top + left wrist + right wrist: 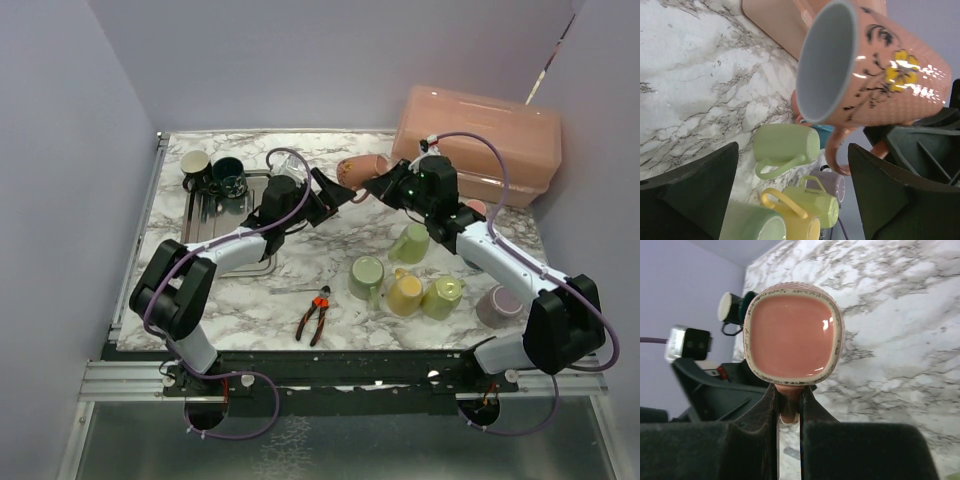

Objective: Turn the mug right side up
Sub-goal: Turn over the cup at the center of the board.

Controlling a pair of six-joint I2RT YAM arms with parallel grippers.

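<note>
I have the pink mug (362, 167) up in the air, well above the desk (250, 300), between my two arms. It lies on its side. In the left wrist view its mouth faces the camera, and in the right wrist view I look at its flat bottom. The right tool (789, 412) is closed narrow on the handle and carries the mug alone. The left tool (792, 170) stands wide just in front of the mouth and touches nothing. I judge the task about halfway: the mug is off the desk and horizontal, but not upright. What is left is to turn it until the mouth looks up, set it down on a bare part of the desk, and let go.
</note>
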